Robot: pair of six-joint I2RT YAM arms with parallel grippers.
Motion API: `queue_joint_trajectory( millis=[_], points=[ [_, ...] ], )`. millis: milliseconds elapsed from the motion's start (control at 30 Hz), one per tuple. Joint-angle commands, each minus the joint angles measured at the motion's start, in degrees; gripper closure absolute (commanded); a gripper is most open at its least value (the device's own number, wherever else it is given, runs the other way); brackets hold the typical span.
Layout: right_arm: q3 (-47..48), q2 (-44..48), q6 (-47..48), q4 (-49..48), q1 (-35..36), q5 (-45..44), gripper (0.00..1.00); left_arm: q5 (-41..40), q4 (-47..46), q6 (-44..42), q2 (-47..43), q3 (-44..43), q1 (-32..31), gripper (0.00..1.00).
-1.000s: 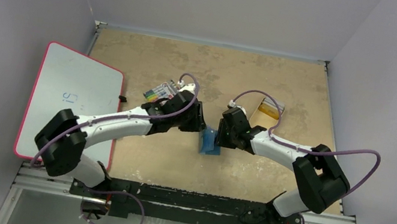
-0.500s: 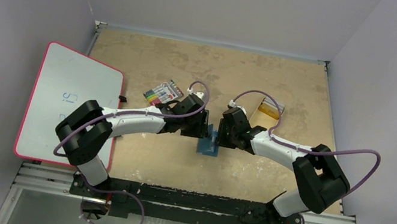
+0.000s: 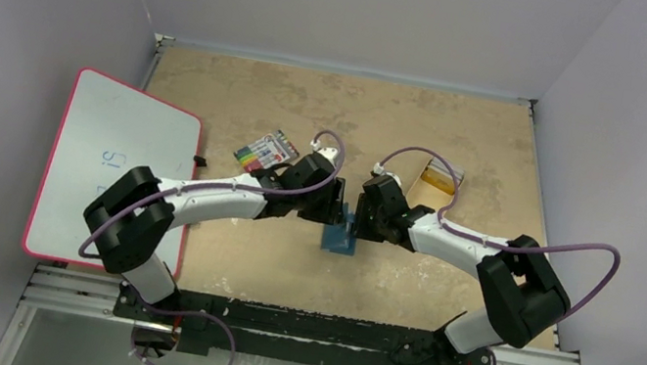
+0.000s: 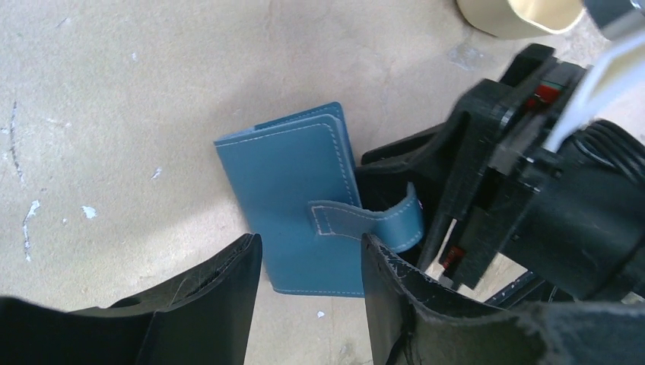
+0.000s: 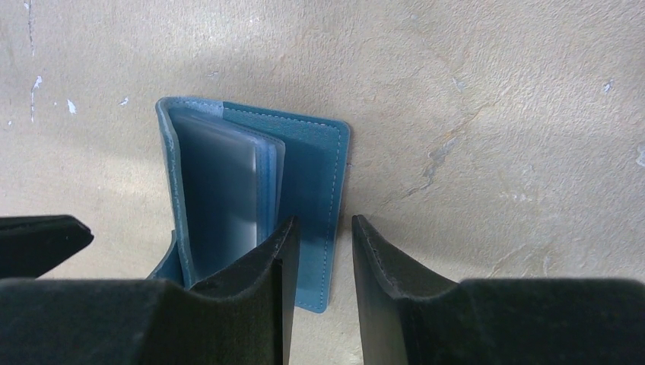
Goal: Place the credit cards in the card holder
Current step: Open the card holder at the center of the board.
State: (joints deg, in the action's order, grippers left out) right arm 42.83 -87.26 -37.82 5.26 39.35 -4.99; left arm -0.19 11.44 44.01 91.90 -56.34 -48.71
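Observation:
The teal-blue card holder (image 3: pixel 340 237) lies on the table between both grippers. In the left wrist view the card holder (image 4: pixel 293 190) shows its outer cover and a strap loop, with my left gripper (image 4: pixel 312 262) open just in front of it. From the right wrist, the card holder (image 5: pixel 251 175) stands partly open with clear sleeves showing. My right gripper (image 5: pixel 323 243) is mostly shut, astride the edge of the flat cover, one finger (image 5: pixel 278 255) on its inner face. Orange-yellow credit cards (image 3: pixel 441 173) lie in a tan tray at the back right.
The tan tray (image 3: pixel 423 195) sits behind the right arm. A flat pack with multicoloured stripes (image 3: pixel 267 150) lies behind the left arm. A red-rimmed whiteboard (image 3: pixel 114 167) overhangs the table's left edge. Walls close in the far and side edges.
My left arm has come down a little beside the card holder, uncovering more of the striped pack, and its jaws have widened. The right arm and the card holder have hardly moved.

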Motion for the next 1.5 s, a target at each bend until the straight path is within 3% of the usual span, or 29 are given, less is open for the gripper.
queue_joint_trajectory(
  millis=[0, 333, 667, 700, 800, 933, 1100, 1467],
  points=[
    [0.64, 0.16, 0.69, -0.45, -0.16, -0.26, 0.66, 0.44, -4.37, -3.33, -3.33, 1.7, -1.51, 0.5],
    [0.82, -0.03, 0.56, -0.22, -0.15, -0.37, 0.66, -0.18, -4.16, -3.67, -0.22, -0.29, -3.42, 0.49],
    [1.01, -0.14, 0.62, -0.31, -0.15, -0.45, 0.67, -11.94, 1.54, -4.1, 2.04, -2.17, -4.26, 0.49],
    [1.03, -0.04, 0.54, -0.27, -0.15, -0.52, 0.67, -12.54, 1.78, -4.06, 1.7, -2.32, -4.29, 0.54],
    [1.04, 0.88, 0.26, -0.12, -0.15, -0.43, 0.67, -14.3, 1.68, -3.2, -0.73, -1.61, -4.29, 0.83],
    [1.0, 4.68, -0.89, -0.81, -0.35, 1.01, 0.65, -11.69, -3.23, 0.82, -5.71, 2.67, -3.17, 1.0],
    [-1.35, 10.13, -1.88, -4.1, -3.21, 4.47, 0.59, -5.36, -14.33, 9.39, -11.5, 10.26, -0.13, 1.0],
    [-6.34, 9.04, -3.97, -13.1, -5.69, 15.49, 0.51, -6.2, -20.32, 13.23, -13.82, 20.91, 2.96, 1.0]
  ],
)
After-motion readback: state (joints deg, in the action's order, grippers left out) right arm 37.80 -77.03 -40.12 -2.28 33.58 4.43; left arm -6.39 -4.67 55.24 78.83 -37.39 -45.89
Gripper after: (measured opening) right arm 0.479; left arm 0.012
